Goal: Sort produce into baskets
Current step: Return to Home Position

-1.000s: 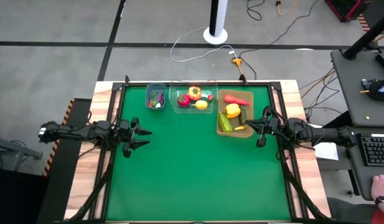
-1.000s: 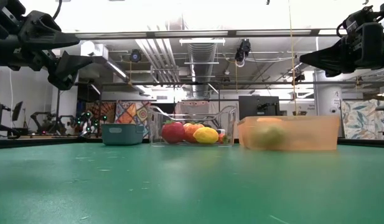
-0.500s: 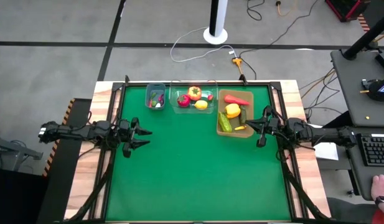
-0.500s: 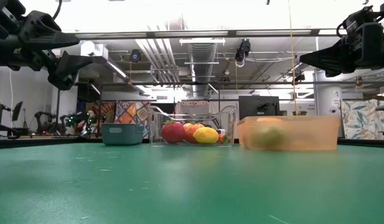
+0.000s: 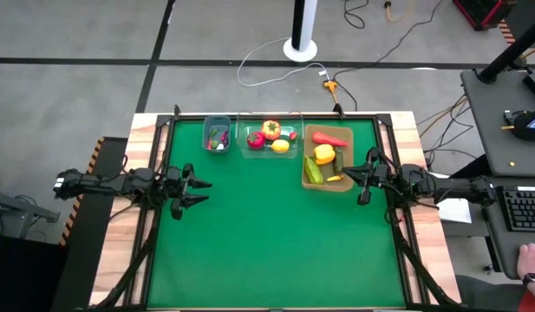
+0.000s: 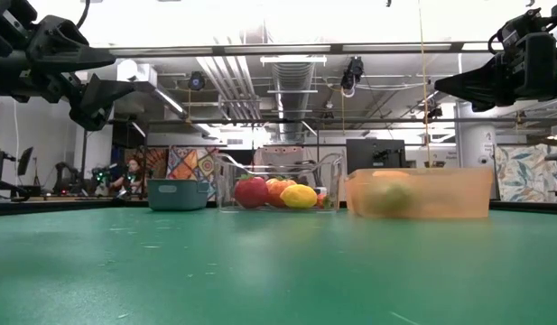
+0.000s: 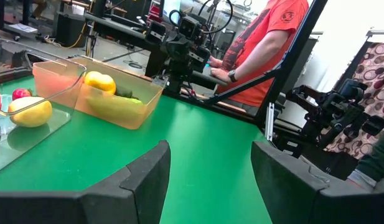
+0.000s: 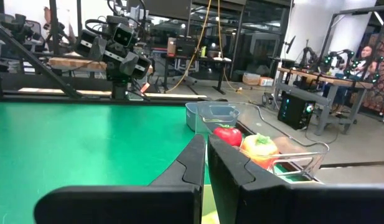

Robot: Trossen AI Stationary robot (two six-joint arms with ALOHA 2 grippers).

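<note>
Left pincer gapes empty; right pincer is closed, empty (only overhead shows the red chilli in the flat tan tray).

Green table carries blue-grey bin, clear tub, tan tray.

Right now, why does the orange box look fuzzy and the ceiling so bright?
Low view: the orange box sits blurred, its contents a soft smear, and the ceiling lights wash out white. High view: the same box and its vegetables look crisp under even light.
</note>
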